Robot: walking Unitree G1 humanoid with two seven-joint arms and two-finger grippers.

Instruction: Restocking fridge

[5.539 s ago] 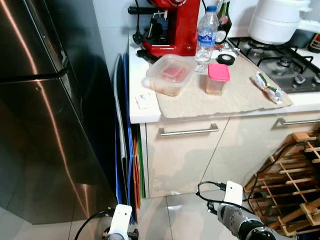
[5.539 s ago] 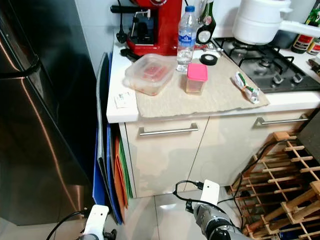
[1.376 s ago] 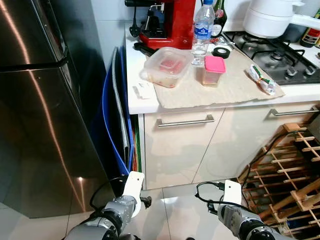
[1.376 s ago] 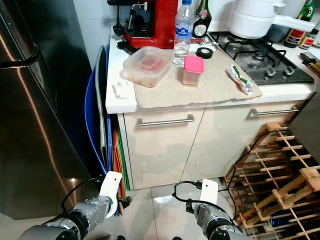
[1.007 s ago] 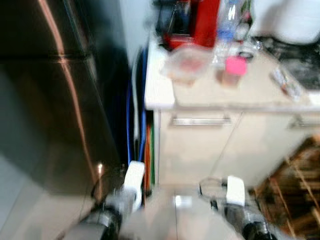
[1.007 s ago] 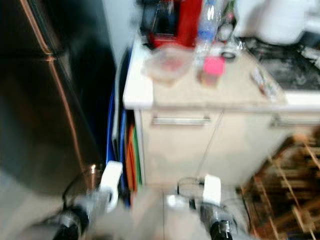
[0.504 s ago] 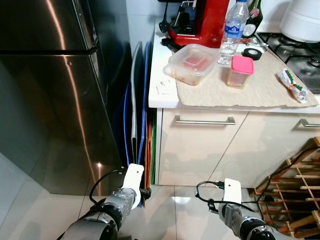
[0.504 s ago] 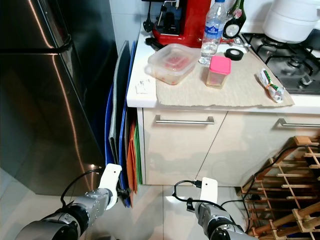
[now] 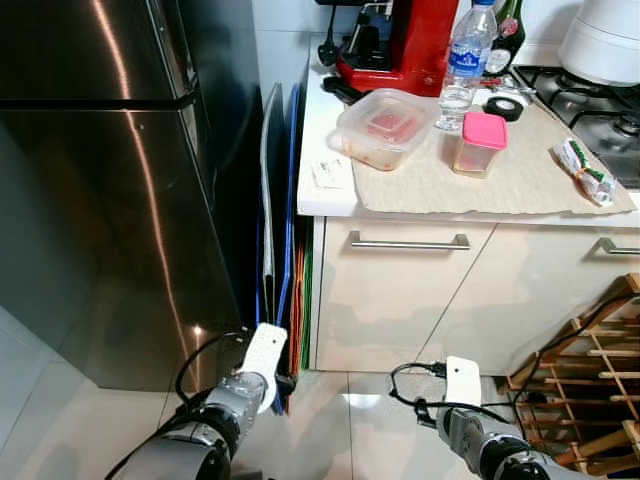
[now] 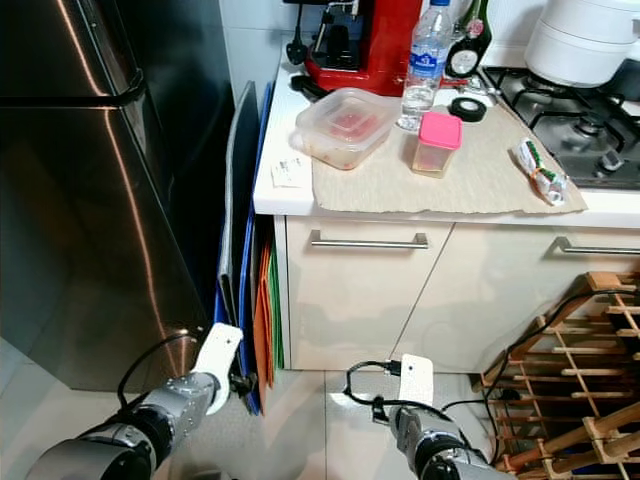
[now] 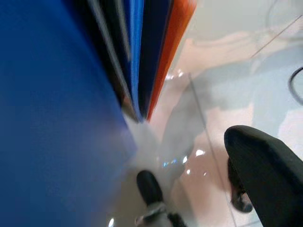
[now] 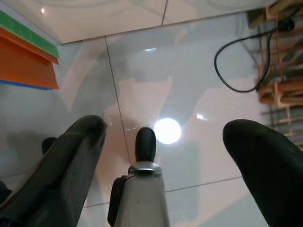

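Stainless fridge [image 9: 100, 190], doors shut, is being shown at nine o'clock. Coloured boards [image 9: 285, 240] are being kept upright between fridge and counter [image 9: 330, 195]. Clear food tub [image 9: 385, 127], pink-lidded jar [image 9: 478, 143] and water bottle [image 9: 463, 62] are being displayed at one o'clock.

Both head views look steeply down on the fridge [image 9: 100, 200] and counter [image 9: 330, 195]. The left wrist view sits close beside blue and orange boards [image 11: 156, 47]; the right wrist view faces floor tiles [image 12: 189, 71] below its hand.
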